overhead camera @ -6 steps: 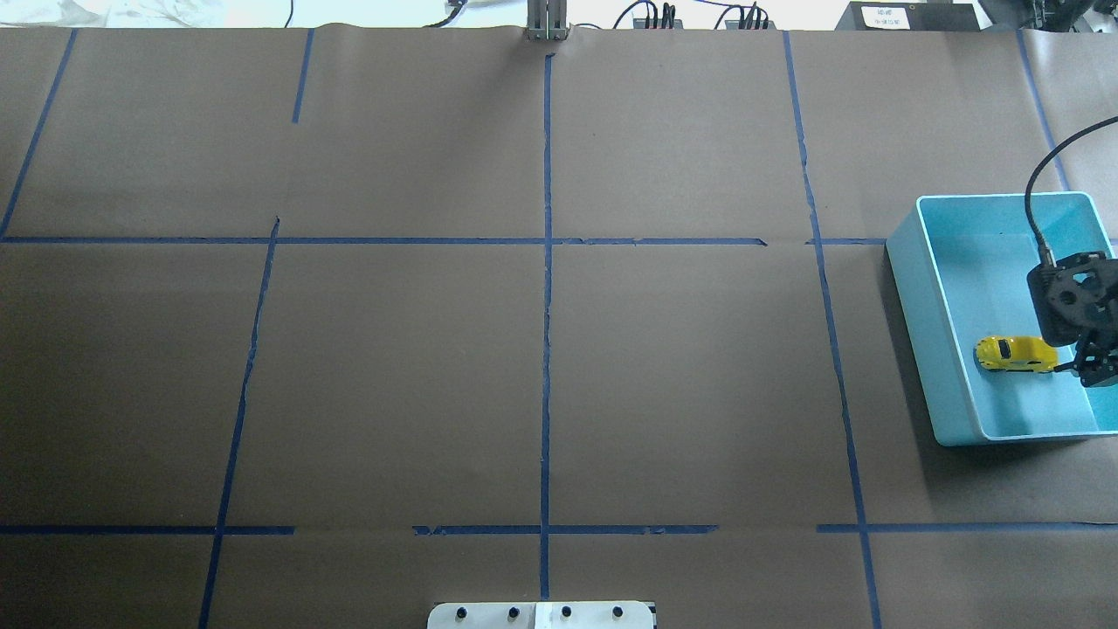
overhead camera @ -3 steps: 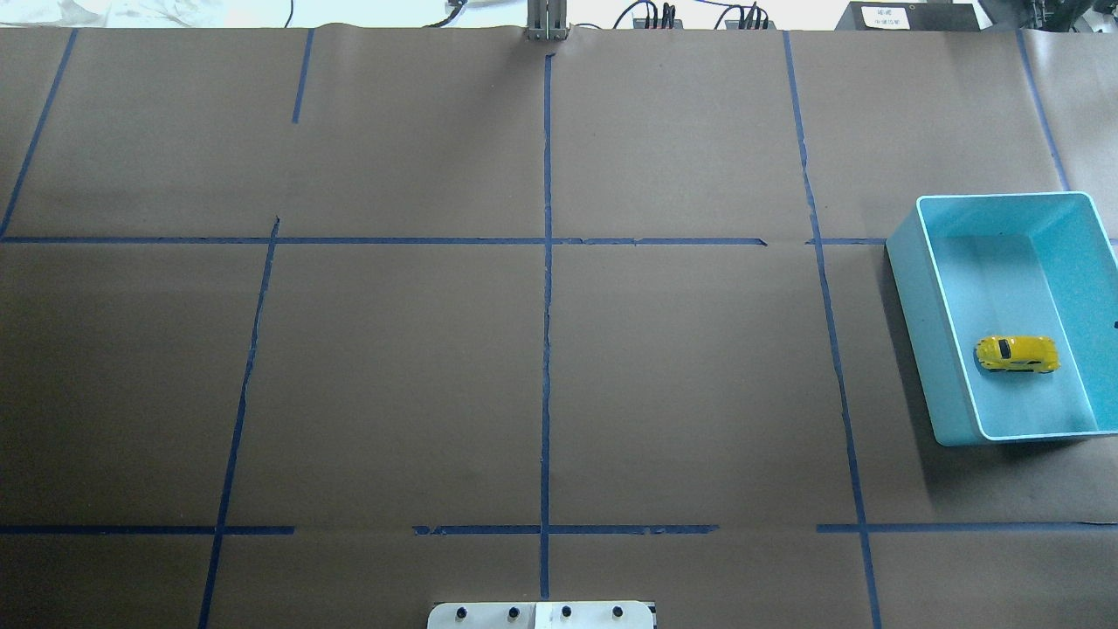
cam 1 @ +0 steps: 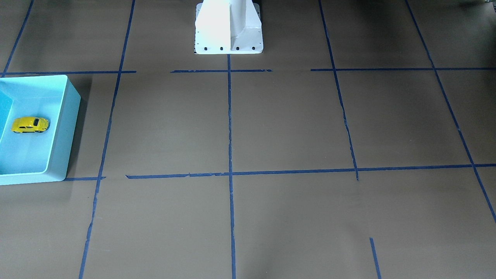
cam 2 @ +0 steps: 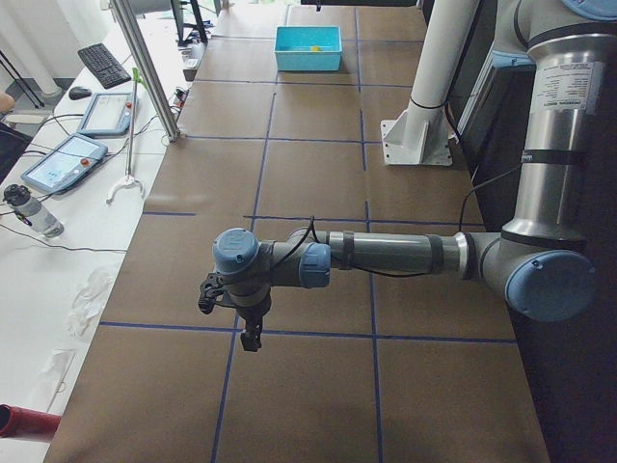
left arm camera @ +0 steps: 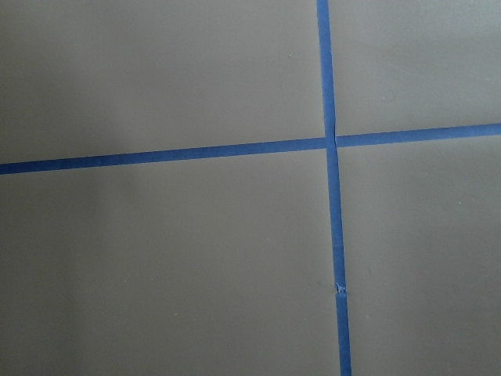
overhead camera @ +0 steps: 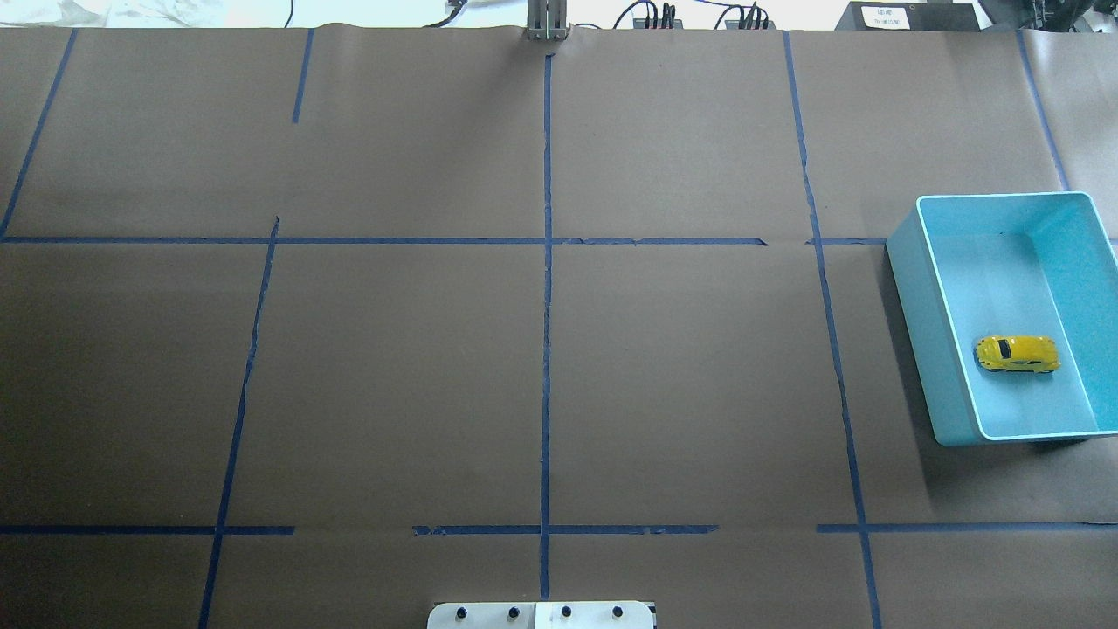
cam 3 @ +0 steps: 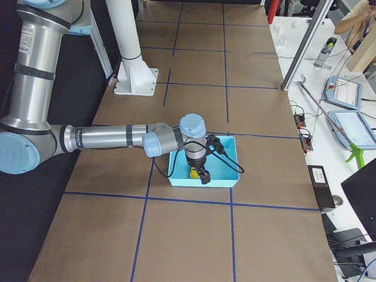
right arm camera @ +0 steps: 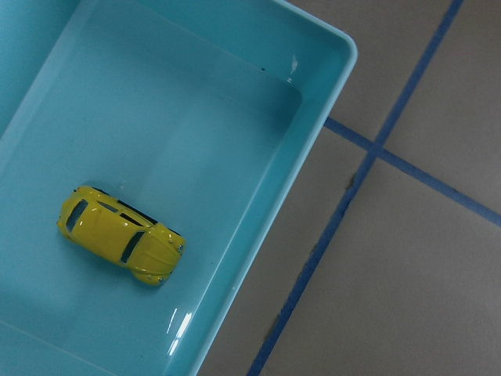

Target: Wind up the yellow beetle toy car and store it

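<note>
The glossy, rounded yellow beetle toy car (overhead camera: pixel 1017 354) is sitting inside the smooth plastic light blue bin (overhead camera: pixel 930 332), so storing is looking finished to me, with only a clean retreat remaining. The right end effector (cam 3: pixel 203 175) is hanging beyond the bin's outer side and the left end effector (cam 2: pixel 251 338) over the paper-covered desk (overhead camera: pixel 524 393). I cannot tell either one's opening.

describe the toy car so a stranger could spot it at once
On the brown paper table gridded with blue tape, a light blue bin sits at the overhead view's right edge. Inside it, alone, lies the yellow beetle toy car: tiny, rounded, dark-windowed.
</note>
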You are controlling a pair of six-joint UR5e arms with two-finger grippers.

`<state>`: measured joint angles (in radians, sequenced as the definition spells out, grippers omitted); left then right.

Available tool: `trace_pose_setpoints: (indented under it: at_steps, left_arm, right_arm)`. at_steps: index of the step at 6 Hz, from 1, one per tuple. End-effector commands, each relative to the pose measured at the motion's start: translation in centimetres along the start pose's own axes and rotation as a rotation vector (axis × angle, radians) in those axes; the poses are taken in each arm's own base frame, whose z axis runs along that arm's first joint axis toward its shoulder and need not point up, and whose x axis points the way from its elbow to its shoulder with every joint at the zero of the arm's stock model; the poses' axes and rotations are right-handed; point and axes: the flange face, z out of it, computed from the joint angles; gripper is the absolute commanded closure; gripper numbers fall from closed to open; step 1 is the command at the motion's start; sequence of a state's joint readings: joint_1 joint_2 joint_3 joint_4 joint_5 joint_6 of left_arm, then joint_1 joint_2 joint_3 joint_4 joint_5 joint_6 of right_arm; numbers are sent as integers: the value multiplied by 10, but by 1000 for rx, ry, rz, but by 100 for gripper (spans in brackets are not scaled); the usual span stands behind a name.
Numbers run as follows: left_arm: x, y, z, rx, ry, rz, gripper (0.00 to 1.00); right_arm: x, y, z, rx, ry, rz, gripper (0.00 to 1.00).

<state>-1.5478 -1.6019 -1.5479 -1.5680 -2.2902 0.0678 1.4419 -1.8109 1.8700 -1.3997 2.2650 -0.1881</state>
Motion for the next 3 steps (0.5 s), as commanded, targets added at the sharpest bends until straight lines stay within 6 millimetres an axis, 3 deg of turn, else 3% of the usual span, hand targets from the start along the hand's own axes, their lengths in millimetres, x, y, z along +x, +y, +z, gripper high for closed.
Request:
trace_pose_setpoints:
  at_steps: [1,2,3]
  left_arm:
    - [1,-1,-2,22,-1,16,0]
    - [2,3,-3,23,-2,17,0]
    - [6,27,-6,30,-2,23,0]
  right_arm:
    - [22,18,-17,-12,-38,275,0]
    - [28,24,-19,-6,-52,328,0]
    - [31,26,-20,-6,-48,338,0]
